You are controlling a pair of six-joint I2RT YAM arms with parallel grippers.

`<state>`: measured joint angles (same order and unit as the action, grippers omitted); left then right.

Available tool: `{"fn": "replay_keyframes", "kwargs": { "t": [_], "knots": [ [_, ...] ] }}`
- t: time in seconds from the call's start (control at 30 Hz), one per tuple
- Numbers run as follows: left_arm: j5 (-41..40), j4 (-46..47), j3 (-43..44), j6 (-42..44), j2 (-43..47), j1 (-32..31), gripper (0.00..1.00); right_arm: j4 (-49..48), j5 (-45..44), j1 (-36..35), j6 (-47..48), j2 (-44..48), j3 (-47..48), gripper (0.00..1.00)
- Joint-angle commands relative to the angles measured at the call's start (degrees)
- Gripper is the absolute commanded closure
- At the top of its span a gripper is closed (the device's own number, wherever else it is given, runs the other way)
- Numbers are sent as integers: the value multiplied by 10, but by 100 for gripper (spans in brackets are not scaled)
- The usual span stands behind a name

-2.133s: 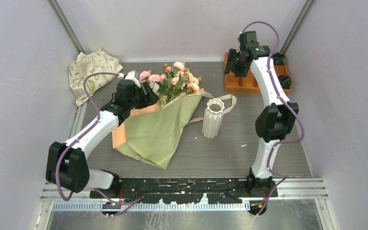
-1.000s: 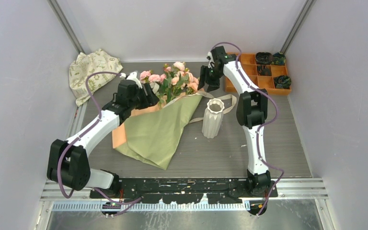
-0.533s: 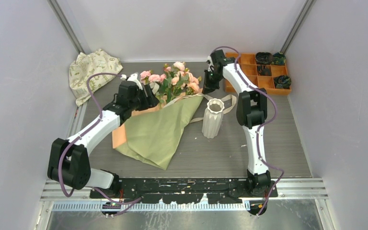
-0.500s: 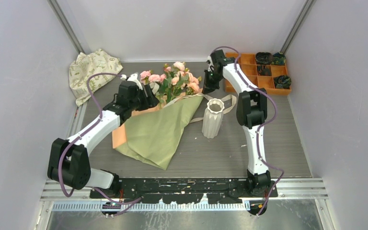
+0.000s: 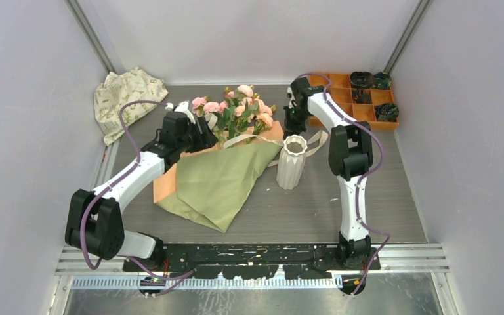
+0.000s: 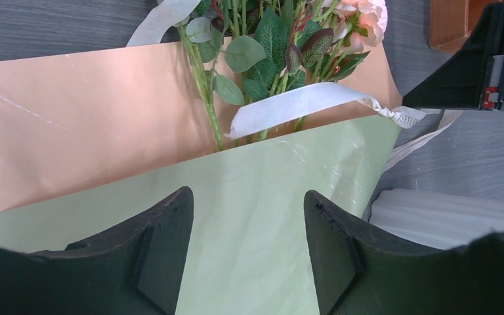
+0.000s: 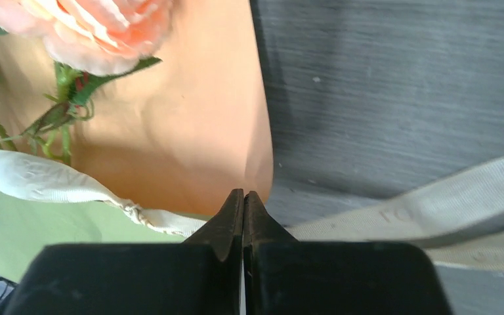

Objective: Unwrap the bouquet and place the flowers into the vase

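The bouquet (image 5: 220, 174) is lying left of the bench's (image 5: 367, 197) centre. Its olive-green paper cone is pointing toward the near edge, and its orange lining is showing along the left side and at the far end. The flowers (image 5: 239, 108), pink and peach with green leaves, are spilling out toward the far edge. A cream ribbon (image 6: 302, 105) is running across their stems. The left hand (image 6: 247, 195) is hovering over the green paper just short of the stems, its fingers spread and holding nothing. The right hand (image 7: 243, 197) is reaching down at the cone's right corner with its fingers pressed together, where the ribbon's twisted part crosses the orange paper. Whether either is caught between them cannot be told. The white ribbed vase (image 5: 293, 161) is standing upright at mid-bench, just beside the paper's right edge. A patterned cloth (image 5: 126, 98) is sitting in the far left corner and an orange compartment tray (image 5: 367, 111) in the far right.
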<state>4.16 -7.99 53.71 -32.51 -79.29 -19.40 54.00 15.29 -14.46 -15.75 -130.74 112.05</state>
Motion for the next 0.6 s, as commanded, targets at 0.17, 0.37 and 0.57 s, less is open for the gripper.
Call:
{"fn": "replay_keyframes", "kwargs": {
  "t": [0.17, 0.37, 0.57],
  "knots": [
    [0, 20, -7, 11, 3, 0, 37, 3, -91, 12, 7, 107, -39, 89],
    [5, 25, -8, 8, -4, 0, 37, -24, -25, 13, -9, 132, -77, 42],
    [2, 24, -12, 9, 3, 0, 37, -52, 43, 12, -20, 127, -102, 29]
  ]
}}
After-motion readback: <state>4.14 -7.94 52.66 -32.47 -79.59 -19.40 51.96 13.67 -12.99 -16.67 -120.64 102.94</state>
